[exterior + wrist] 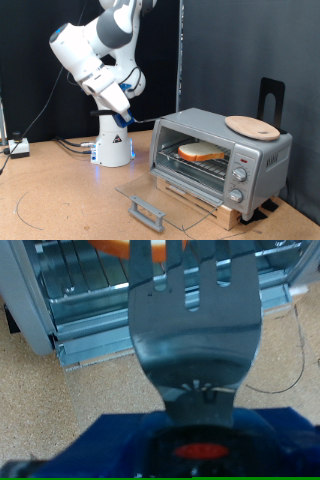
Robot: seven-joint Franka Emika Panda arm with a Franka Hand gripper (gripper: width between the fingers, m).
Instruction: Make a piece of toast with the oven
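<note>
The oven [262,158] stands at the exterior view's right with its glass door [170,192] folded down flat. The piece of toast [202,152] lies on the wire rack inside. My gripper [122,104] hangs left of the oven, apart from it, shut on a grey fork-shaped spatula [148,120] whose tip points at the oven's opening. In the wrist view the spatula [195,330] fills the middle, rising from my gripper [200,435]. Behind it are the oven's rack [85,280] and an orange edge of the toast [125,246].
A round wooden plate [252,126] lies on top of the oven, with a black stand [271,98] behind it. The oven sits on a wooden board [222,210]. The door's handle [147,212] juts out low in front. Cables [15,148] lie at the far left.
</note>
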